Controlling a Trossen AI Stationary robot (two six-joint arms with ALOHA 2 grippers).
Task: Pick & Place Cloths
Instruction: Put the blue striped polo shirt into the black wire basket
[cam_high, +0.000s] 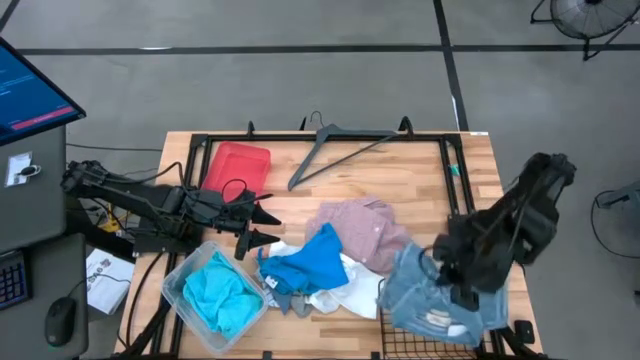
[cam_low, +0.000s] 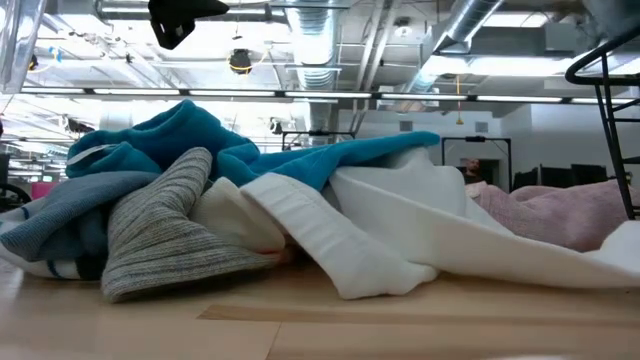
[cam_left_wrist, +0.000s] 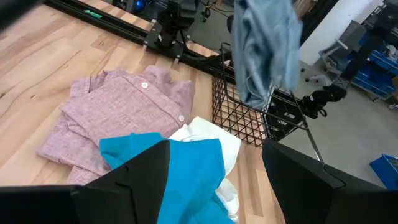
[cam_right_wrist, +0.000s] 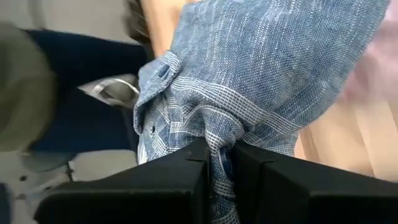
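The left arm reaches in from the left side of the desk, stretched out nearly level and high above the surface. Its left claw (cam_high: 262, 227) points toward the middle of the desk, its two dark fingers (cam_left_wrist: 144, 180) spread wide apart with nothing between them.

The right arm comes in from the right side, its upper links folded and angled down toward the front right part of the desk. Its right claw (cam_high: 447, 283) hangs raised above the surface; its fingers (cam_right_wrist: 186, 168) are pressed close together, pinching a fold of the blue-striped cloth (cam_right_wrist: 261, 81), which hangs from them.
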